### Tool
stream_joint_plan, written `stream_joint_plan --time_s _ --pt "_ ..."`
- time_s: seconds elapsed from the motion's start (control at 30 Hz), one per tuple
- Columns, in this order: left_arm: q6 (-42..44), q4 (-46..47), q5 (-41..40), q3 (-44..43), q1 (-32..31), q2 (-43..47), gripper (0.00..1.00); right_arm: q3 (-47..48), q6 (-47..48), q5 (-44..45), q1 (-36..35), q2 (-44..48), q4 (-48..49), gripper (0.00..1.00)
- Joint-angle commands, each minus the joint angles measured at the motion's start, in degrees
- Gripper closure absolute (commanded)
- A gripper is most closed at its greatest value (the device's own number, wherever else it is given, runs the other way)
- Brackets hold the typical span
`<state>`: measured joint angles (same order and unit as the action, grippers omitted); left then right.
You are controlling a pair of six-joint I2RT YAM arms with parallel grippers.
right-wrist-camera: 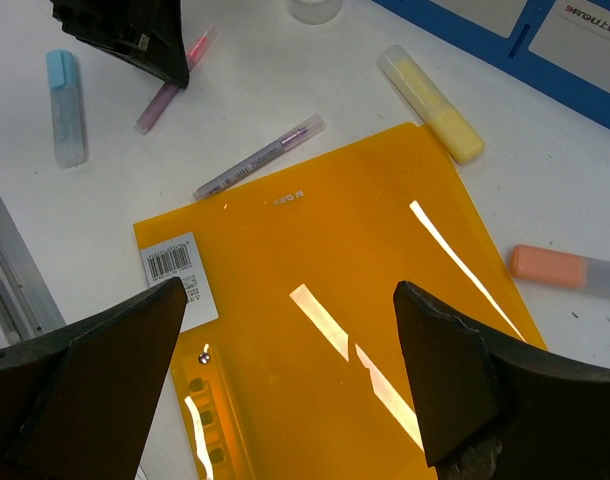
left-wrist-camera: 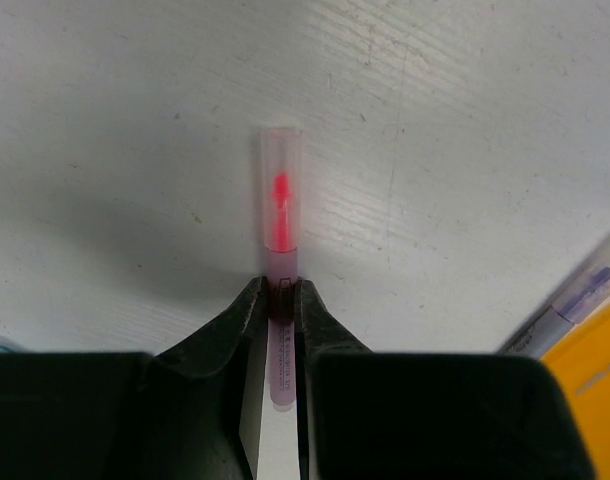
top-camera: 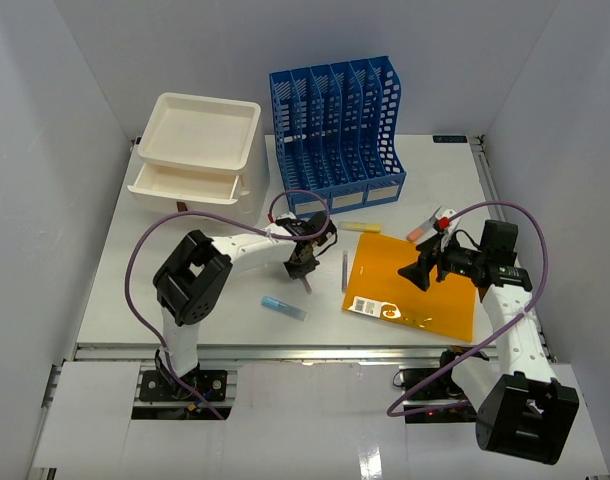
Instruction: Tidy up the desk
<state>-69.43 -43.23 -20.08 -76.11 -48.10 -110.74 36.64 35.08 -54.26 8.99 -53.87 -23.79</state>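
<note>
The white desk (top-camera: 185, 290) carries scattered stationery. My left gripper (top-camera: 303, 264) points down at the desk's middle, its jaws shut on a thin pink highlighter (left-wrist-camera: 281, 210) that lies on the surface with its clear cap pointing away from the fingers. The same pink highlighter (right-wrist-camera: 165, 95) shows under the left gripper (right-wrist-camera: 125, 35) in the right wrist view. My right gripper (right-wrist-camera: 287, 290) hangs open above an orange folder (right-wrist-camera: 355, 270) with nothing between its fingers. In the top view that right gripper (top-camera: 422, 272) is over the folder's (top-camera: 425, 305) upper edge.
A blue highlighter (top-camera: 284, 307) lies near the front edge, and a purple pen (top-camera: 344, 270) lies beside the folder. A yellow highlighter (top-camera: 360, 227) and a salmon marker (top-camera: 422, 229) lie behind it. A blue file rack (top-camera: 337, 130) and a white drawer unit (top-camera: 197, 150) stand at the back.
</note>
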Motion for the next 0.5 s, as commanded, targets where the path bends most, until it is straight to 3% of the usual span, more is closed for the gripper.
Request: stream_joint_plan --time_s 0.0,0.33,0.43,0.47 --pt "8.44 2.53 2.96 0.07 -3.16 9.31 0.9 1.26 0.98 -1.66 0.63 0.1 1.38 0.09" --pt "7.33 1.84 -1.96 3.36 -4.72 36.82 0.94 1.1 1.13 -2.47 0.98 0.6 1.29 0.09" --pt "6.78 -1.05 -6.24 1.37 -1.85 41.48 0.94 1.05 1.13 -2.89 1.11 0.59 1.37 0.09" --pt "6.83 -2.23 -7.11 0.5 2.18 43.21 0.94 1.0 1.13 -3.04 1.11 0.49 1.32 0.09"
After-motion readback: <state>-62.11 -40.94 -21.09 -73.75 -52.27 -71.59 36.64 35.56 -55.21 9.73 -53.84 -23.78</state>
